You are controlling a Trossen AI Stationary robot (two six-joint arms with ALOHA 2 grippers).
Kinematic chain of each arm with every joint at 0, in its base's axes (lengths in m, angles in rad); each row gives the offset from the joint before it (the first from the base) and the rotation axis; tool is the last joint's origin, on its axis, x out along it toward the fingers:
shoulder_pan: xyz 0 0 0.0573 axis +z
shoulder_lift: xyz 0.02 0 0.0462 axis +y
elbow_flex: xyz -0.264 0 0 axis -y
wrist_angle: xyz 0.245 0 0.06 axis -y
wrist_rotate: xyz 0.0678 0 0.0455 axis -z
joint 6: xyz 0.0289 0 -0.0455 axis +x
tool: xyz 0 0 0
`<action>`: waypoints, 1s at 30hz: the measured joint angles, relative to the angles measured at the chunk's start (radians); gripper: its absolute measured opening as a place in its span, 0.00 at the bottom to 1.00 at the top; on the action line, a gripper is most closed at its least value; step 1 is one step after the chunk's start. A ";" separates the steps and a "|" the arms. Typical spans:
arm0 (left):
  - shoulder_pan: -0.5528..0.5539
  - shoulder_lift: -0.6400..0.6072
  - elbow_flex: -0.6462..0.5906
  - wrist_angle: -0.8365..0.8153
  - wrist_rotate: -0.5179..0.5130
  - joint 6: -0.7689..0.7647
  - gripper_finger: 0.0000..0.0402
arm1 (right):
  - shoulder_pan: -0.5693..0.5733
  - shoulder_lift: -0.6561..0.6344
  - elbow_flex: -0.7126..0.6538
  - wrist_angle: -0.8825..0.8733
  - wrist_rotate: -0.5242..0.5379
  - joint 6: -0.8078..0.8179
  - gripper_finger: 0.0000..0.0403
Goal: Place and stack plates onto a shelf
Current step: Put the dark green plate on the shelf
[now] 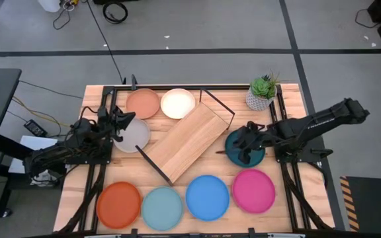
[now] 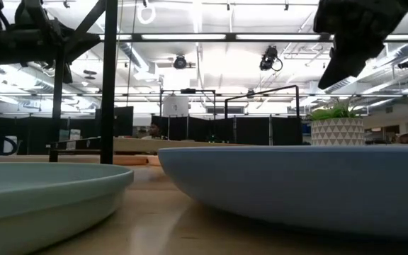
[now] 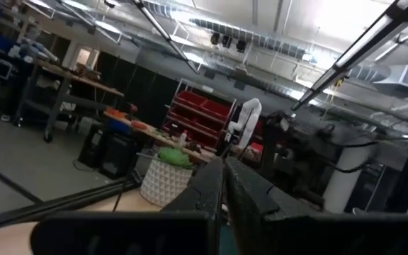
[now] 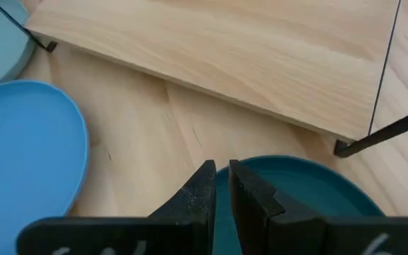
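The shelf (image 1: 187,142) lies aslant mid-table, its light-wood board flat and its black rods at both ends. Salmon (image 1: 142,103) and cream (image 1: 178,103) plates lie by the far edge. The pale grey plate (image 1: 134,135) is left of the shelf and the teal plate (image 1: 253,153) right of it. Orange (image 1: 118,204), light blue (image 1: 162,207), blue (image 1: 208,196) and magenta (image 1: 253,190) plates line the near edge. My left gripper (image 1: 126,121) is shut above the grey plate's far-left rim. My right gripper (image 4: 222,177) is slightly open above the teal plate's (image 4: 303,191) left rim, raised clear of the table (image 2: 329,79).
A small potted plant (image 1: 262,92) stands at the far right corner, just beyond the right arm. In the low view the light blue (image 2: 41,198) and blue (image 2: 296,184) plates fill the foreground. Bare tabletop (image 4: 154,134) shows between the shelf, the teal plate and the blue plate.
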 joint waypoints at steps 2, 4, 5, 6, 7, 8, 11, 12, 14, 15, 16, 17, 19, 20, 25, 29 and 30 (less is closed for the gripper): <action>0.000 0.000 0.000 0.001 0.000 0.000 0.06 | 0.015 0.037 0.034 -0.036 0.006 0.016 0.12; 0.000 0.000 0.000 0.001 0.000 0.000 0.06 | 0.022 0.068 0.062 -0.070 0.004 0.039 0.12; 0.000 0.000 0.000 0.001 0.000 0.000 0.06 | 0.025 0.082 0.072 -0.079 -0.003 0.054 0.12; 0.000 0.000 0.000 0.001 0.000 0.000 0.06 | 0.027 0.094 0.077 -0.083 -0.014 0.066 0.12; 0.000 0.000 0.000 -0.001 0.000 0.000 0.06 | 0.027 0.105 0.079 -0.085 -0.034 0.071 0.12; 0.000 0.000 0.000 -0.005 0.002 0.000 0.06 | 0.027 0.115 0.078 -0.089 -0.063 0.071 0.12; 0.000 0.000 0.000 -0.010 0.005 0.000 0.06 | 0.028 0.148 0.078 -0.091 -0.135 0.071 0.12; 0.000 0.000 0.000 -0.012 0.005 0.000 0.06 | 0.027 0.161 0.078 -0.094 -0.146 0.078 0.12; 0.000 0.000 0.000 -0.013 0.005 0.000 0.06 | 0.024 0.192 0.078 -0.111 -0.166 0.104 0.12; 0.000 0.000 0.000 -0.013 0.005 0.001 0.06 | 0.022 0.213 0.078 -0.121 -0.174 0.116 0.12; 0.000 0.000 0.000 -0.014 0.005 0.001 0.06 | 0.022 0.235 0.078 -0.129 -0.182 0.122 0.12; 0.000 0.000 0.000 -0.015 0.005 0.001 0.06 | 0.022 0.259 0.078 -0.132 -0.186 0.122 0.12; 0.000 0.000 0.000 -0.015 0.005 0.001 0.06 | 0.022 0.311 0.085 -0.150 -0.191 0.126 0.12; 0.000 0.000 0.000 -0.015 0.005 0.001 0.06 | 0.022 0.339 0.100 -0.172 -0.191 0.126 0.12; 0.000 0.000 0.000 -0.017 0.006 0.002 0.06 | 0.040 0.452 0.229 -0.311 -0.145 0.125 0.12; 0.000 0.000 0.000 -0.027 0.006 0.002 0.06 | 0.058 0.509 0.273 -0.337 -0.146 0.100 0.13; 0.000 0.000 0.000 -0.028 0.006 0.002 0.06 | 0.062 0.522 0.274 -0.339 -0.150 0.099 0.14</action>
